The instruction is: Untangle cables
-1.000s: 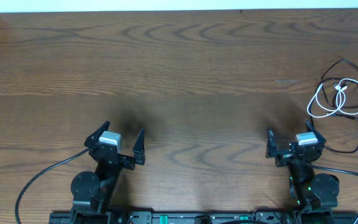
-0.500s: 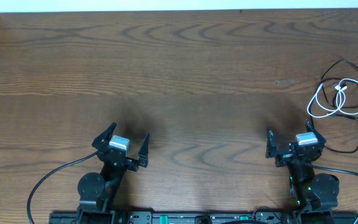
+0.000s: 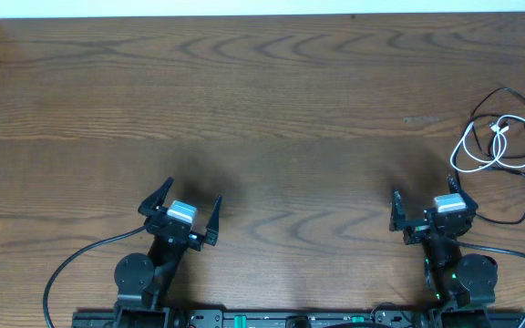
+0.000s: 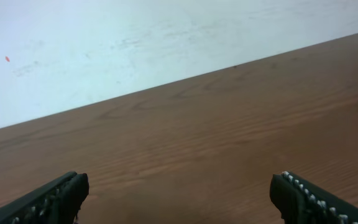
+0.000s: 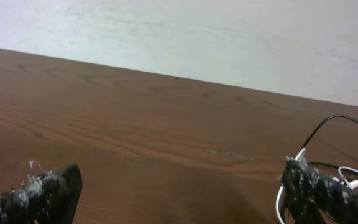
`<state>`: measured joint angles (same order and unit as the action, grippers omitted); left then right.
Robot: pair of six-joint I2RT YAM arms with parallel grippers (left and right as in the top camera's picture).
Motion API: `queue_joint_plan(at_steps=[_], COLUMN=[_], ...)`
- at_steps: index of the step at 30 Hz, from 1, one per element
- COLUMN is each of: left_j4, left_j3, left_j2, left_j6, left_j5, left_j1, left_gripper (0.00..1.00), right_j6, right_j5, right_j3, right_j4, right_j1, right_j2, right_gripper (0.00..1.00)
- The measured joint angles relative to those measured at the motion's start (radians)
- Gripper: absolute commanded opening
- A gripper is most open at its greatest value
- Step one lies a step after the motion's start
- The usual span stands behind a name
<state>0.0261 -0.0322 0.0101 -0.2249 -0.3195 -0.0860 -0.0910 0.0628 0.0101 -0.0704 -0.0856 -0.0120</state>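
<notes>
The desk (image 3: 262,109) is a dark wood-grain surface, with a pale wall seen beyond its far edge in both wrist views.

Cables: both are found at the far right edge of the desk, well apart from the left arm and near the right arm, ahead of it and to its right. The white cable (image 3: 499,137) is laid in a loose coil of several loops, with small plug ends gathered inside the coil. The black cable (image 3: 505,90) is run in a wider loop around and across the white coil, and part of it is trailed down toward the near edge, just right of the right arm. The two cords are seen overlapping; whether they are knotted cannot be told. In the right wrist view the black cable (image 5: 334,117) is seen as an arc above the right-hand finger, and the white cable (image 5: 278,202) is partly hidden behind that finger.

Left claw (image 3: 191,191): spread wide, nothing held. This is confirmed in its wrist view (image 4: 180,182), where only bare desk is seen between the fingers.

Right claw (image 3: 424,189): spread wide, nothing held, not touching either cable. The same gap is seen in its wrist view (image 5: 182,171).

A thick black cord (image 3: 71,264) is trailed from the left arm's gripper.
</notes>
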Motion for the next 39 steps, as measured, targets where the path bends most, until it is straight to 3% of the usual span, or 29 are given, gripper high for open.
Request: queue_joint_plan(at_steps=[9,28,39], left_j4=[-0.031,-0.014,-0.013], left_j3=[0.014,0.013,0.013], left_j2=[0.0,0.0,0.0], left_j6=[-0.017,0.014,0.121], left_j5=[0.085,0.097,0.097], left_j1=[0.008,0.013,0.002], left_gripper=[0.97,0.98,0.98], right_j6=[0.0,0.0,0.0], right_j5=[0.0,0.0,0.0], right_j3=[0.0,0.0,0.0], right_j4=[0.0,0.0,0.0], right_j1=[0.0,0.0,0.0], right_j2=[0.0,0.0,0.0], right_gripper=[0.99,0.99,0.99])
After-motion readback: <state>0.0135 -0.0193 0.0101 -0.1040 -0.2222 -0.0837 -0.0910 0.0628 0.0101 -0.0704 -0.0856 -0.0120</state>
